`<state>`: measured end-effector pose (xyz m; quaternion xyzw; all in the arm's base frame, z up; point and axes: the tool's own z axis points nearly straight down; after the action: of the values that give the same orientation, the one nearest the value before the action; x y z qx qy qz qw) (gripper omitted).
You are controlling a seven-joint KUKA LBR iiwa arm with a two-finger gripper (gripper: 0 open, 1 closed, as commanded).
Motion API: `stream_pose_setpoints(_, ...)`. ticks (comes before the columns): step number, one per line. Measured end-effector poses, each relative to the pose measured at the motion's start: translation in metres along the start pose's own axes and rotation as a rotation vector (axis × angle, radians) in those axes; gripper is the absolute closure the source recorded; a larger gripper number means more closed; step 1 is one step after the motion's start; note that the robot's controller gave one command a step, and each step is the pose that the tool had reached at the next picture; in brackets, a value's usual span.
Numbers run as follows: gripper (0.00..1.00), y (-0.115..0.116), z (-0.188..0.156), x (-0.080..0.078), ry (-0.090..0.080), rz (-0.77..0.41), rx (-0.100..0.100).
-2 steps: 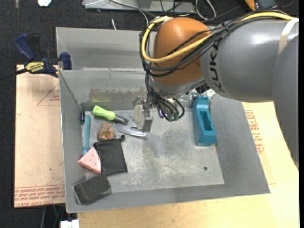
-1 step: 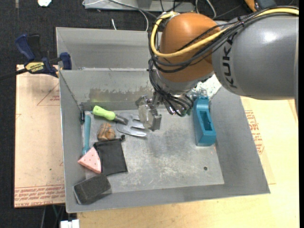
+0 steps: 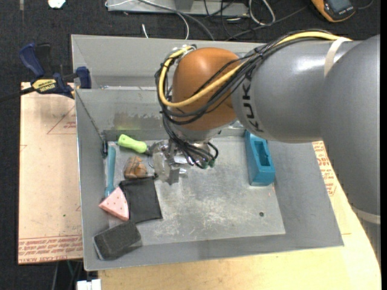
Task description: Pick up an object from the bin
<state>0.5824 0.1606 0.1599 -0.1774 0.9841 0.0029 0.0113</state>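
My gripper (image 3: 167,167) hangs low over the middle-left of the bin floor, under the orange cover. Just left of it lies a small brown lumpy thing (image 3: 135,168). A lime-green handle-shaped piece (image 3: 132,142) lies a little further back and left. A black flat pad (image 3: 142,200) lies in front of the gripper, to its left. Nothing shows between the fingers.
A pink wedge (image 3: 115,205) and a dark grey block (image 3: 117,241) sit at the front left corner. A thin teal stick (image 3: 110,166) lies along the left wall. A blue open box (image 3: 260,158) stands at the right. The arm covers the bin's back right.
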Motion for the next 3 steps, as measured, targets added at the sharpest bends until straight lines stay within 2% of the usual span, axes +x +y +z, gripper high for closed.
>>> stream_pose_setpoints(1,1.00,0.009,0.023,0.002,0.005,-0.183,-0.001)
stream_pose_setpoints(2,1.00,0.033,0.037,-0.006,0.003,-0.053,-0.002)
stream_pose_setpoints(3,0.00,0.014,0.063,0.006,0.000,-0.264,0.003)
